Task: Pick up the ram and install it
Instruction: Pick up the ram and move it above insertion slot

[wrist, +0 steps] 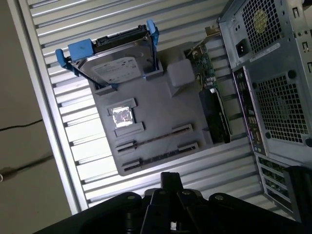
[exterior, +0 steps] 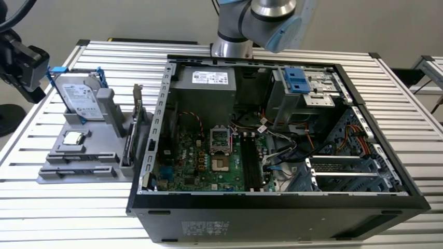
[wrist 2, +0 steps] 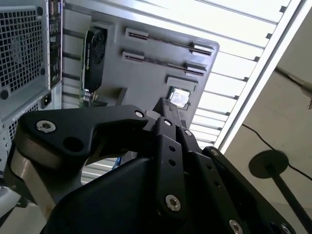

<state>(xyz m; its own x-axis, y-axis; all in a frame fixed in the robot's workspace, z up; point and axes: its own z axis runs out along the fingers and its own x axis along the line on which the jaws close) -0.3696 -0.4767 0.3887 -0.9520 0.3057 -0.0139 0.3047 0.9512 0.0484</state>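
Exterior view: I see the ram [exterior: 80,155] slotted edge-up in the gray holder [exterior: 97,137], which sits on the exterior view's left of the open case [exterior: 277,202]. Second wrist view: my gripper [wrist 2: 165,108] has its fingers pressed together on nothing and points toward the holder. First wrist view: the closed tip [wrist: 170,179] hangs apart from the ram [wrist: 154,138].

text legible: none | power supply [exterior: 209,78]: white sticker, print too small to tell | hard drive [exterior: 78,97]: pale label (fine print) unreadable | computer case [exterior: 207,228]: side sticker unreadable
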